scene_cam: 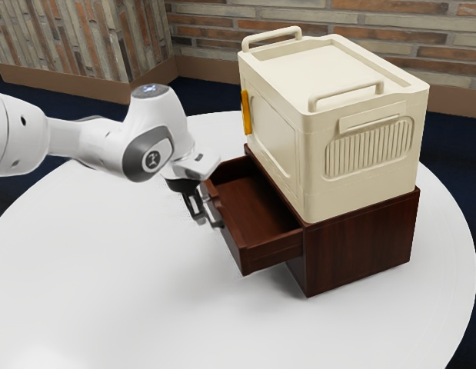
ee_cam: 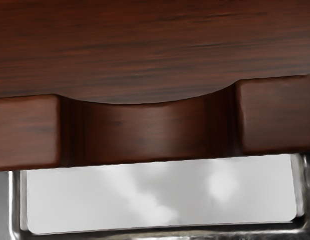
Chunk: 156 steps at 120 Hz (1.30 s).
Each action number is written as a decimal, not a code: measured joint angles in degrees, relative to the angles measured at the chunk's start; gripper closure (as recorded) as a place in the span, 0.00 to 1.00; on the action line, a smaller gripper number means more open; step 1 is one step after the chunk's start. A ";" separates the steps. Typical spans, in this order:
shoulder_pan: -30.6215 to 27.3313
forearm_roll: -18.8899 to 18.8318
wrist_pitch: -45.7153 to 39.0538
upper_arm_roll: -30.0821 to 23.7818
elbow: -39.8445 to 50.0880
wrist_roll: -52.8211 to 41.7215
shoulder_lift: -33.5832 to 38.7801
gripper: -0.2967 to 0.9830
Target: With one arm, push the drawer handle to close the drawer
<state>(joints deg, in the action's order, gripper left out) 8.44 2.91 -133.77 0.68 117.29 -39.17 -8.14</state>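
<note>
Drawer (scene_cam: 274, 250) sits open mid-frame, gripper (scene_cam: 198, 211) by its front, can't tell if it's clenched. Exterior view gets the cream box (scene_cam: 368, 173) upper right; wrist view, the curved notch (ee_cam: 149, 131) mid-frame.

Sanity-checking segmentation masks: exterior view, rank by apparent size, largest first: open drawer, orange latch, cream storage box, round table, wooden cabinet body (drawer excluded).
1. Round table
2. Cream storage box
3. Wooden cabinet body
4. Open drawer
5. Orange latch

No look-alike sizes among these.
</note>
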 joint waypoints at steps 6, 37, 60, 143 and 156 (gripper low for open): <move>0.05 0.30 -0.08 -0.65 -1.37 -0.39 -1.07 0.84; 0.09 1.28 -0.18 -2.20 -6.42 -1.98 -5.00 0.85; 0.06 1.67 -0.16 -3.32 -10.68 -2.81 -8.15 0.84; -0.01 4.27 0.60 -4.94 -15.22 -4.78 -10.71 0.85; 0.07 5.30 6.78 -0.58 -12.09 -4.18 -2.22 0.85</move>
<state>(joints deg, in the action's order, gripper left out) 8.51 8.22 -127.00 0.10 105.20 -43.34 -10.36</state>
